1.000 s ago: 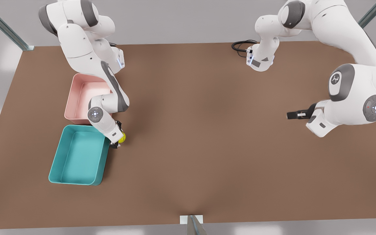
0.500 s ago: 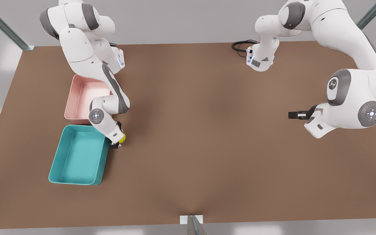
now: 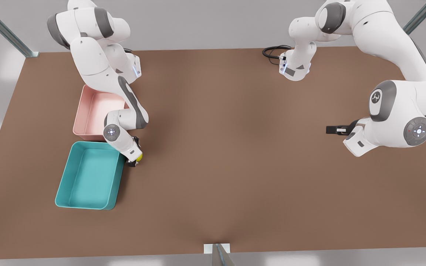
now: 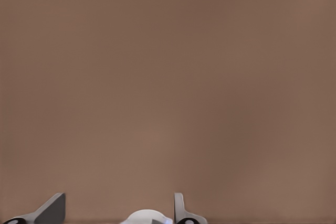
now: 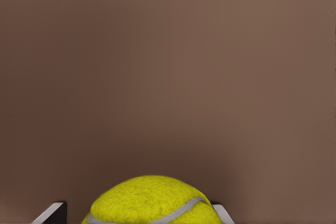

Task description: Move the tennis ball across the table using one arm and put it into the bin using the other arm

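The right gripper (image 3: 136,159) pinches the tennis ball (image 3: 139,157) between its two fingers, just beside the back corner of the teal bin (image 3: 73,173), on the side that faces the middle of the table (image 3: 235,155). From its wrist camera, the ball (image 5: 151,202) sits snug between the fingertips (image 5: 51,212), its pale seam curving across the yellow fuzz, with bare brown tabletop (image 5: 168,66) beyond it. The ball is outside the bin, close to the bin's wall but not over the tub's opening as far as I can tell. A pale pink tub (image 3: 91,112) stands right behind the bin, toward the arm's base, and the arm reaches over part of it.

The left gripper (image 3: 332,129) waits well away from the bin, on the far side of the table, its dark fingers pointing back toward the bin's side. In its own wrist view the fingertips (image 4: 181,211) stand spread apart with nothing between them, only tabletop (image 4: 168,77) ahead.
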`<state>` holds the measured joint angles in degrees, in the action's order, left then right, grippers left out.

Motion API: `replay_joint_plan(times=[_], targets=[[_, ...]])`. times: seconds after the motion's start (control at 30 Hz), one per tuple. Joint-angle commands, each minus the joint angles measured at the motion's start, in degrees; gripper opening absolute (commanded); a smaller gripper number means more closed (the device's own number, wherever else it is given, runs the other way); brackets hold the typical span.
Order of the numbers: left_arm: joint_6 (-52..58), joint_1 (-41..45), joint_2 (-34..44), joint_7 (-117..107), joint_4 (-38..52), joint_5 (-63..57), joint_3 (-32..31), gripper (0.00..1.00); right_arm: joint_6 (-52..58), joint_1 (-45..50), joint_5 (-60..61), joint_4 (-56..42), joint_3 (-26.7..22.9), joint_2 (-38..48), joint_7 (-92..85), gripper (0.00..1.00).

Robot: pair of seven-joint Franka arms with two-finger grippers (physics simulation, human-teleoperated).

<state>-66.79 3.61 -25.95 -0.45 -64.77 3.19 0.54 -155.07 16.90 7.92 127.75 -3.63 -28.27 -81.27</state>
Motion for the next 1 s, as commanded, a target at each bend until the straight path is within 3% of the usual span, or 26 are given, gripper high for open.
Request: replay_joint_plan(times=[0.0, 0.03, 0.1, 0.23, 0.47, 0.77, 0.9, 0.97], targets=[[0.08, -0.01, -0.06, 2.03, -0.01, -0.03, -0.02, 1.0, -1.03, 0.07, -0.1, 0.13, 0.03, -0.3, -0.73, 0.99], [0.08, -0.09, -0.06, 2.03, -0.01, -0.03, -0.02, 1.0, -1.03, 0.07, -0.1, 0.13, 0.03, -0.3, -0.73, 0.95], [0.17, -0.09, -0.06, 2.03, -0.01, -0.03, -0.02, 1.0, -1.03, 0.16, -0.18, 0.13, 0.03, -0.12, -0.73, 0.63], [0.52, -0.18, -0.06, 1.94, -0.01, -0.03, 0.07, 1.0, -0.76, 0.24, -0.18, -0.4, 0.47, 0.75, -0.64, 0.5], [0.43, -0.1, -0.41, 1.94, -0.18, -0.03, 0.07, 1.0, 1.16, 0.33, 3.06, -1.8, 1.61, 1.81, -0.73, 0.47], [0.43, -0.53, -0.94, 1.94, -0.27, -0.03, 0.07, 1.0, 35.71, -0.99, 7.02, -25.71, 0.29, 4.36, 1.91, 0.47], [0.52, -0.53, -0.85, 1.86, -0.45, -0.03, 0.07, 1.0, 42.3, -7.84, 5.27, -29.49, 0.12, 4.97, 1.2, 0.47], [0.52, -0.62, -0.85, 1.85, -0.45, 0.06, 0.07, 1.0, 42.3, -9.25, 3.69, -30.63, -3.57, 3.48, 1.03, 0.47]])
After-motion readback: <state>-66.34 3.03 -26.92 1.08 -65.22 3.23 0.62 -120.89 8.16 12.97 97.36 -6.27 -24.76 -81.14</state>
